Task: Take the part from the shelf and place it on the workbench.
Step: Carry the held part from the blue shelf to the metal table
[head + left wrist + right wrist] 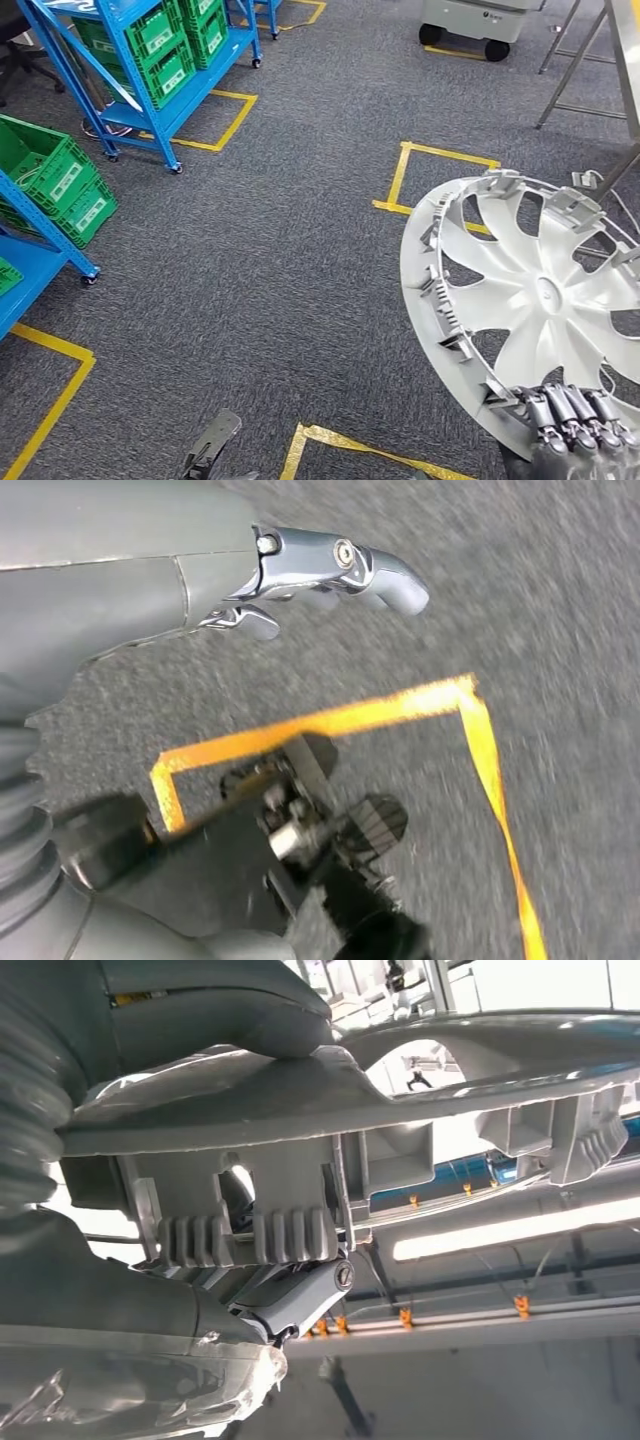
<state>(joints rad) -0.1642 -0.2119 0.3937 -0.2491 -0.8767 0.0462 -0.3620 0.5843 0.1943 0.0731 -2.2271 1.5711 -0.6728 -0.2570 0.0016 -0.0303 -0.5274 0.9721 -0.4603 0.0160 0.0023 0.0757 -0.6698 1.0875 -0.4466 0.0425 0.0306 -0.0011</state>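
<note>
The right robot hand grips the part, a pale grey wheel cover, by its lower rim; the disc stands tilted above the fingers, well clear of the carpet floor. The left robot hand hangs beside the body with nothing in it, fingers loosely extended. The blue shelf lies far off to the left, so this looks like the carry step; next comes reaching the bench and lowering the cover flat

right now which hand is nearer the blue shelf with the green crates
Left. The left hand hangs low over the carpet, on the same side as the blue shelf. The right hand is at the far side, gripping the rim of the wheel cover.
</note>
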